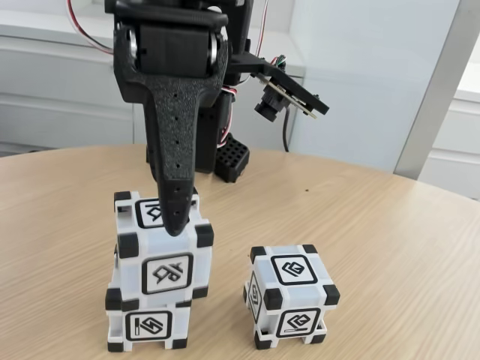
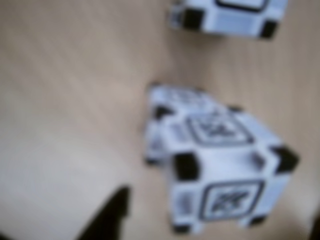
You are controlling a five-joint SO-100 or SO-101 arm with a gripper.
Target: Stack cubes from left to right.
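Observation:
Two cubes are stacked at the left of the fixed view: the lower cube [image 1: 146,326] on the table and the upper cube [image 1: 166,259] on it, slightly twisted and shifted right. A third cube [image 1: 289,296] stands alone to the right. My black gripper [image 1: 177,219] hangs down over the upper cube's top front edge. In the blurred wrist view the upper cube [image 2: 220,165] lies ahead, with a dark fingertip [image 2: 111,212] clear of its left side, so the gripper looks open. The lone cube [image 2: 230,15] sits at the top edge there.
The wooden table [image 1: 390,225] has a curved far edge. The arm's base [image 1: 232,157] stands behind the stack, and a small camera [image 1: 289,94] juts out to the right of the arm. White cabinets run along the back.

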